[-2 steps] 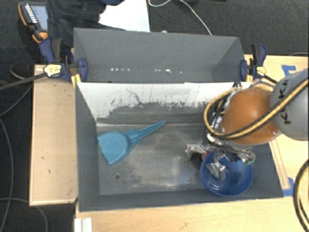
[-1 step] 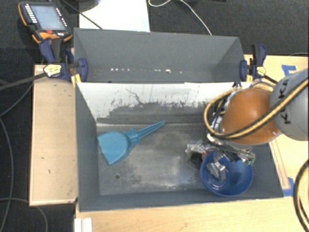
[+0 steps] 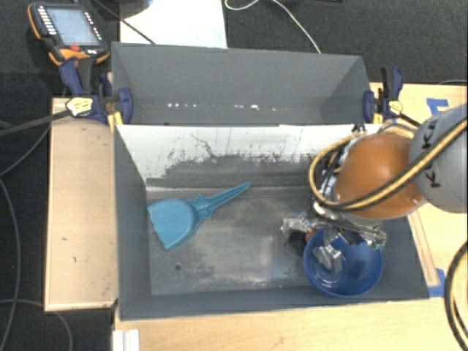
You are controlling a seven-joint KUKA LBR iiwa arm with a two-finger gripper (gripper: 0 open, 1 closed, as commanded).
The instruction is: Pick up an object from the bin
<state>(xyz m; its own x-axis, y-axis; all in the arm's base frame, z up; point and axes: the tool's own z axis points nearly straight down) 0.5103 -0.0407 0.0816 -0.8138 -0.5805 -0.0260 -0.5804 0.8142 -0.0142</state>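
Claw [image 3: 330, 257] and wrist sit low in the near right corner of the grey metal bin [image 3: 241, 79], with the arm entering from the right side of the camera view. Directly beneath the claw lies a dark blue round dish [image 3: 363, 273], shallow and bowl-like, resting on the bin floor close to the near wall and the right wall. The claw's metal tip overlaps the left half of the dish and seems to be inside its rim, possibly touching it, though the angle makes that hard to confirm. I cannot tell whether the claw is open or closed, or whether it has hold of the dish, because the wrist above it hides much of it. That wrist carries a rounded orange cover [image 3: 373, 178], with black and yellow cables [image 3: 319, 168] looping around its left side.

Well apart from the dish, on the left half of the floor, lies a light blue plastic scoop [image 3: 174, 221]. Its broad flat blade points toward the near left. Its tapering handle runs up and to the right toward the back wall and ends in a narrow point near the middle of the bin. The floor between the scoop and the dish is bare, scuffed grey metal.
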